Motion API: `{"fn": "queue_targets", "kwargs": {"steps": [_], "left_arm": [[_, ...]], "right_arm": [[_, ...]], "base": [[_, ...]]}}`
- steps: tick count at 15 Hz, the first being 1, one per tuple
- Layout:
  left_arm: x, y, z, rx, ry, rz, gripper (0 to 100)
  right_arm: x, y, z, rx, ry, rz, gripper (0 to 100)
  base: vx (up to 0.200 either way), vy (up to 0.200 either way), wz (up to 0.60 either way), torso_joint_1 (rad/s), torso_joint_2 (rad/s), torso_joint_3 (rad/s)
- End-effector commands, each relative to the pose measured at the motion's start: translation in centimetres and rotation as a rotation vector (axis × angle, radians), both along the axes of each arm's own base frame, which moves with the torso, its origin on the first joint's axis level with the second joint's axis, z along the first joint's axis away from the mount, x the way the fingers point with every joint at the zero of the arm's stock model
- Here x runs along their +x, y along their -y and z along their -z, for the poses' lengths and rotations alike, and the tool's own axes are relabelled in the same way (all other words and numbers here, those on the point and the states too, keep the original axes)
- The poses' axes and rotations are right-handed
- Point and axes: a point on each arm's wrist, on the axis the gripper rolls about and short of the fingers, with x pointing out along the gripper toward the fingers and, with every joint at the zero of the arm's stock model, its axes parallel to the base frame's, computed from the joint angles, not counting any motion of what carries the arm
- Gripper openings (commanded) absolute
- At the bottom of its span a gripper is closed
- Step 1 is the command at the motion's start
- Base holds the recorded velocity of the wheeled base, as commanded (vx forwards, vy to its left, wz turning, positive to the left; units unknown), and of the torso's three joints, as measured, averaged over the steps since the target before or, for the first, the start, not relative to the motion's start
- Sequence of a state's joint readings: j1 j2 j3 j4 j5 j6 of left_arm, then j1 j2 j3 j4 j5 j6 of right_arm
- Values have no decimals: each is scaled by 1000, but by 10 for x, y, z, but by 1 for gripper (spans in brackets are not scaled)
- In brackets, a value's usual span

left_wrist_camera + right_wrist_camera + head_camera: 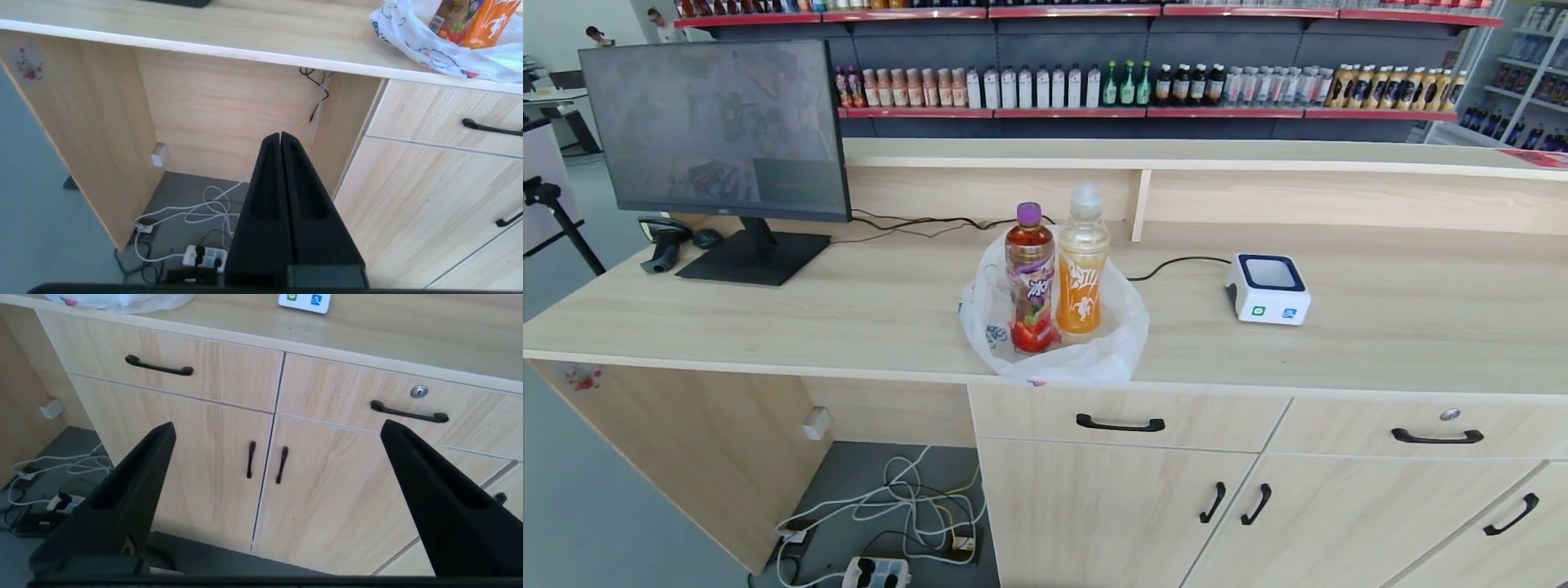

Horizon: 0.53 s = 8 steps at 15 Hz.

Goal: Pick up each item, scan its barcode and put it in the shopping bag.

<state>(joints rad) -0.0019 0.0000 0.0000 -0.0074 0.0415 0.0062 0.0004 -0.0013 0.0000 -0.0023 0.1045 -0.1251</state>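
— Left gripper (280, 140) pressed together, right gripper (278, 431) spread wide, both low before pale wooden counter (849, 310).
— Purple-capped reddish drink bottle (1031, 278), clear-capped orange drink bottle (1082, 278)?
— Upright in crinkled white plastic shopping bag (1123, 327), nine o'clock of white box scanner (1267, 287). Seemingly finished; keep clear of overhanging bag edge.

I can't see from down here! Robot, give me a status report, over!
Left tool shut, right tool open, both empty, in front of the counter. Purple-capped bottle and orange bottle upright in shopping bag. Scanner beside it; nothing in the way.
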Motion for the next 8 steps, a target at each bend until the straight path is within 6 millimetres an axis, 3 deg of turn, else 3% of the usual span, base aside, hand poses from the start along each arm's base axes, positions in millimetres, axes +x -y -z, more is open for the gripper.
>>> {"fn": "queue_targets", "kwargs": {"steps": [1, 3, 6, 8], "left_arm": [[0, 0, 0, 0, 0, 0, 0], [0, 0, 0, 0, 0, 0, 0], [0, 0, 0, 0, 0, 0, 0], [0, 0, 0, -2, 0, -2, 0]], "right_arm": [[0, 0, 0, 1, -1, -1, 100], [0, 0, 0, 1, -1, -1, 100], [0, 0, 0, 1, -1, -1, 100], [0, 0, 0, 1, -1, -1, 100]], "base": [[200, -200, 0, 2, -2, -7], [200, -200, 0, 15, 7, 2], [0, -200, 0, 4, 2, 6], [0, 0, 0, 0, 0, 0]]}}
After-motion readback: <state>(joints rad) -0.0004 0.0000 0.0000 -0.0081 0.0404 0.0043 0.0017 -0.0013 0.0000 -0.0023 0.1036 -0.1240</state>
